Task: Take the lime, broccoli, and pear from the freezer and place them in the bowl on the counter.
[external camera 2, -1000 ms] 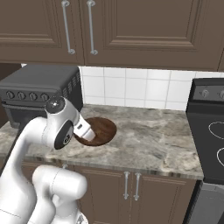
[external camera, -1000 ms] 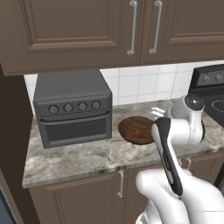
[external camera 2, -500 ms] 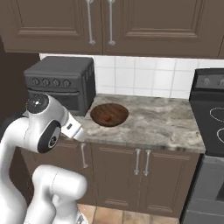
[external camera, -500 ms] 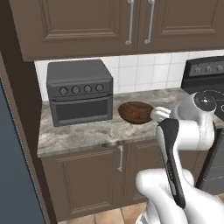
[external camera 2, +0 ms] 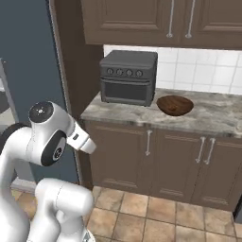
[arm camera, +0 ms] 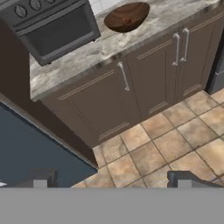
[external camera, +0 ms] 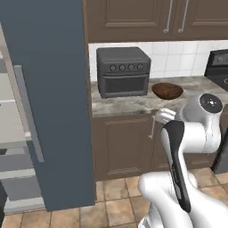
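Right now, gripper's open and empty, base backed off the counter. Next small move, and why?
Probably turn the base toward the freezer and bring the gripper to its open side. The gripper is empty with jaws wide, over floor tiles; the bowl sits on the counter, and I can't tell what's in it.

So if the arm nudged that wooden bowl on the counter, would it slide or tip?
The bowl looks wide and shallow, so it would probably slide rather than tip. It seems rigid wood, likely fairly light. The counter looks smooth, so little would stop it.

kitchen, stone counter (external camera 2: 222,124), toaster oven (external camera 2: 128,77), cabinets (external camera 2: 142,20)
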Robot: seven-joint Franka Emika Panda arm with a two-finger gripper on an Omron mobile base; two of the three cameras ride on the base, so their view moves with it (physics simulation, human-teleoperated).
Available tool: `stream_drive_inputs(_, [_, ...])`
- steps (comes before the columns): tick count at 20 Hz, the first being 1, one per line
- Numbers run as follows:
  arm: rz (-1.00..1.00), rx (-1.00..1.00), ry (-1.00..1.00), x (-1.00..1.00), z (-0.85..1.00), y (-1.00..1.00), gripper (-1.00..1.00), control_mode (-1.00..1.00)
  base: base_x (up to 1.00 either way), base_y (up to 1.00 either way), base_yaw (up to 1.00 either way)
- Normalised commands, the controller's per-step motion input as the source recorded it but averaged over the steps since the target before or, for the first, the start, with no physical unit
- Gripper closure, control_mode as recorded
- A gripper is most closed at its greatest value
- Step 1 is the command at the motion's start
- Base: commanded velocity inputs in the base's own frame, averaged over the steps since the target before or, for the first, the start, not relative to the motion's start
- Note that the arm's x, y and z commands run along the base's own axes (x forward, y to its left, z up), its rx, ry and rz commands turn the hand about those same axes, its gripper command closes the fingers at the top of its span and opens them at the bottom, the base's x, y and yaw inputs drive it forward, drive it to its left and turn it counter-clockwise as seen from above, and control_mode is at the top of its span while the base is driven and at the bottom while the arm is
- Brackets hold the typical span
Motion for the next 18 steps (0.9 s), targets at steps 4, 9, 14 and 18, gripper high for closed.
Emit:
stream_drive_inputs(4, [0.00,0.00,0.00,0.00,0.00,0.00,-1.00,1.00,-0.97,1.00,0.41])
stream_drive_inputs(9, [0.00,0.00,0.00,0.00,0.00,0.00,-1.00,1.00,-0.55,1.00,0.37])
stream_drive_inputs(14, [0.00,0.00,0.00,0.00,0.00,0.00,-1.00,1.00,0.30,1.00,0.16])
stream_drive_inputs(18, [0.00,0.00,0.00,0.00,0.00,0.00,-1.00,1.00,0.87,0.71,0.00])
